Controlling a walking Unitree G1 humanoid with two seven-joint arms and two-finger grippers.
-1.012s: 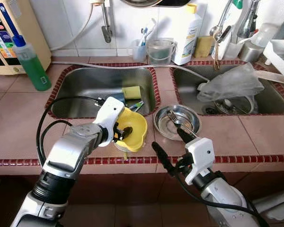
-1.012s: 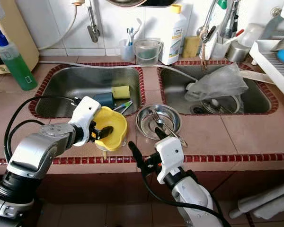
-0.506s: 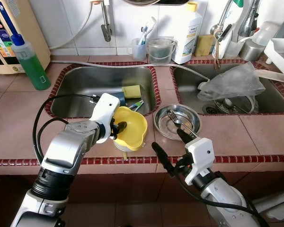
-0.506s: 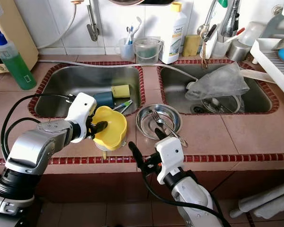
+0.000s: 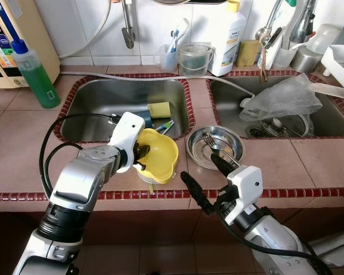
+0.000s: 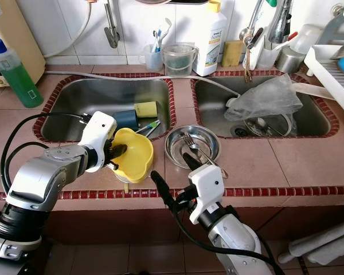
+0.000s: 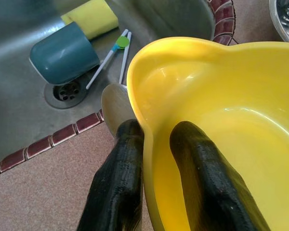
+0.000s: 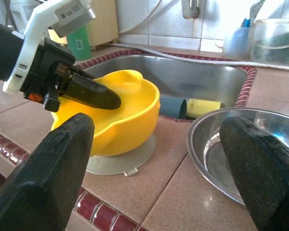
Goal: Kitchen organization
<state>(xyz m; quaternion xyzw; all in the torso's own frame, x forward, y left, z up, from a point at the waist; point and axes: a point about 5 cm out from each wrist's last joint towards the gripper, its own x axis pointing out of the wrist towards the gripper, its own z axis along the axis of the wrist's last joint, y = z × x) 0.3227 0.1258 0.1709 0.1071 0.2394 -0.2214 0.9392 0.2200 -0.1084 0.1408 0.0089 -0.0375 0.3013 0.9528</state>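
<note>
Yellow bowl (image 5: 159, 155): on the tiled counter between the left sink (image 5: 103, 103) and the counter's front edge, just beside a steel dish (image 5: 214, 146) holding a fork (image 5: 208, 141). Left gripper (image 7: 156, 144): fingers clamped narrowly on the bowl's rim, one inside, one outside. Right gripper (image 5: 202, 177): fingers spread wide, empty, at the counter edge before the steel dish. Left sink contents: teal cup (image 7: 63, 54), yellow cup (image 7: 90, 16).

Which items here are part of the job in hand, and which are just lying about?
In hand:
- yellow plastic bowl, rim pinched by left gripper
- round steel dish holding a fork, right gripper open nearby

Lying about:
- green soap bottle
- teal cup
- yellow cup
</note>
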